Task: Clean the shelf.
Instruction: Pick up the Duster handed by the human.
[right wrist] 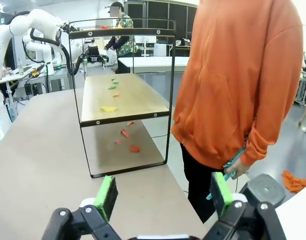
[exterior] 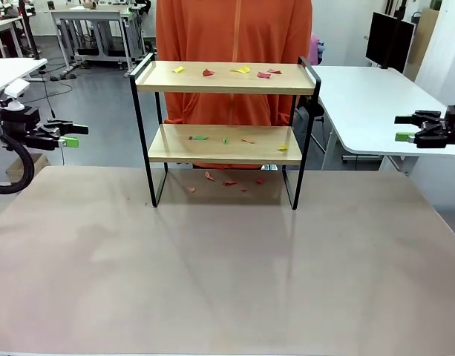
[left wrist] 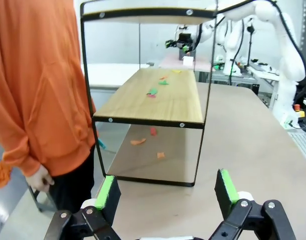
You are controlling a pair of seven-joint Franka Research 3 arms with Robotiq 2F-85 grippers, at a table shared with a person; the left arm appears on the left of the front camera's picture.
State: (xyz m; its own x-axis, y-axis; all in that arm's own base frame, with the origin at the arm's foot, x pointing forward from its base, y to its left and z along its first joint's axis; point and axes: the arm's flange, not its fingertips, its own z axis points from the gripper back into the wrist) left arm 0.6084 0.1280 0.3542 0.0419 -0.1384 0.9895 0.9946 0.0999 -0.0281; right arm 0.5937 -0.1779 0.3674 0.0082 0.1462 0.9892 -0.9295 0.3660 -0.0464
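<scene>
Left gripper (exterior: 77,135) at nine o'clock and right gripper (exterior: 401,127) at three o'clock of the front view. Each hangs beside the worktop (exterior: 227,282) with its jaws spread wide and nothing between the green pads.

**Position of the shelf.** The shelf (exterior: 227,87) stands upright at twelve o'clock on the worktop, near the far edge. It is just in front of a person in an orange top (exterior: 234,30) and well apart from both grippers.

**Appearance.** Two light wooden boards sit in a thin black metal frame, with a raised rail at each end.
- Small paper scraps (exterior: 208,73), yellow and red, lie scattered on the top board.
- Green, orange and yellow scraps lie on the lower board (exterior: 175,152).
- Reddish scraps (exterior: 228,182) lie on the worktop under the frame.

**Step in hand (judged).** This is the approach, and no scrap appears cleared yet.

**Method (judged).**
- The end rails would block a sideways sweep, so each board is best entered from its open long side, at six o'clock.
- The lower board leaves little headroom, so a low, level entry suits it.
- The scraps look thin and flat, so they may slip from a pinch. Pressing a pad down and dragging should move them more surely.
- The frame looks light, so bracing it with the other gripper would guard against sliding or tipping.
- Working from the top board downward means fallen scraps are collected last.
</scene>
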